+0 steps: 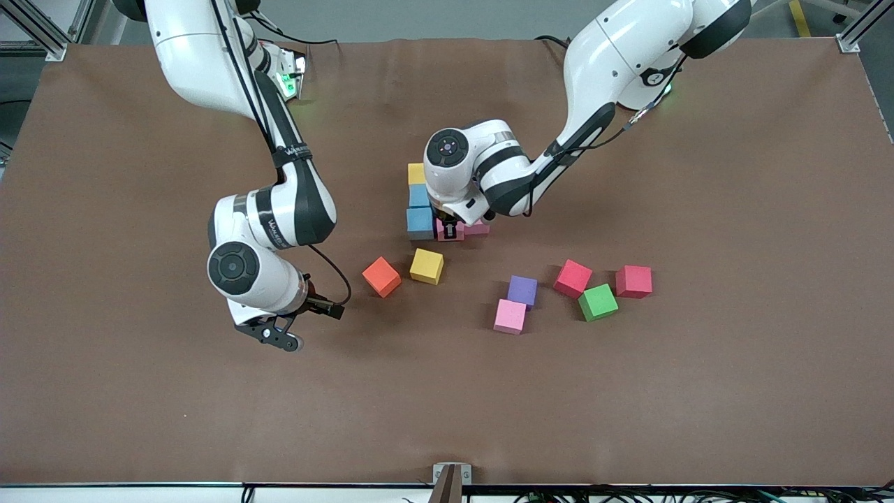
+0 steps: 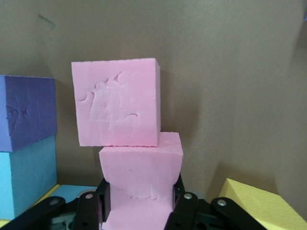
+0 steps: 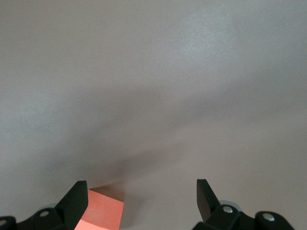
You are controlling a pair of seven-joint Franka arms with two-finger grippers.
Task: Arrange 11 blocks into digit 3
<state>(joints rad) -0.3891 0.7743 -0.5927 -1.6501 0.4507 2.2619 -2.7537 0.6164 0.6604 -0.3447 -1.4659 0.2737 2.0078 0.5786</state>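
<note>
A column of blocks lies mid-table: yellow point(image 1: 417, 173), light blue point(image 1: 419, 195) and darker blue point(image 1: 420, 223). Beside the blue one sit two pink blocks, one point(image 1: 477, 227) free. My left gripper point(image 1: 450, 228) is down on the other pink block point(image 2: 141, 191), shut on it and squeezing its sides. That block touches the free pink one point(image 2: 117, 108). My right gripper point(image 1: 279, 337) hangs open over bare table toward the right arm's end, with the orange block point(image 3: 103, 211) just beside one finger. Nothing is between its fingers.
Loose blocks lie nearer the front camera than the column: orange point(image 1: 381, 276), yellow point(image 1: 427, 266), purple point(image 1: 522, 290), pink point(image 1: 510, 316), two red point(image 1: 573, 278) point(image 1: 633, 281) and a green cube point(image 1: 598, 302). Brown mat point(image 1: 733, 384) stretches all around.
</note>
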